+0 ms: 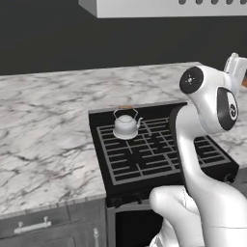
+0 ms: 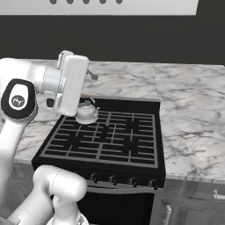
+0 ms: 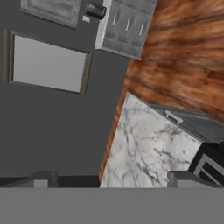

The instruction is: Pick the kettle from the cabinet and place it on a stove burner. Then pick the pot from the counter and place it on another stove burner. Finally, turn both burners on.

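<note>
White grey-veined marble worktop [image 1: 48,125] flanks the black cooktop [image 1: 159,154] whose 11 o'clock grate bears the small silvery-white kettle [image 1: 126,126], so the released, empty tool [image 3: 109,179] should next seek the pot.

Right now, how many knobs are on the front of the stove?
4 knobs in the right base view, in a row along the stove's front edge below the grates. The arm may hide more at the left end.

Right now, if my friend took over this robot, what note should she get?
Gripper: open, holding nothing, raised and looking away from the stove along the white marble counter.
Small rounded silvery-white kettle: standing upright on the back left black grid stove burner.
Done: kettle placed.
Left: find the pot, set it on another burner, turn both burners on with the front knobs.
</note>
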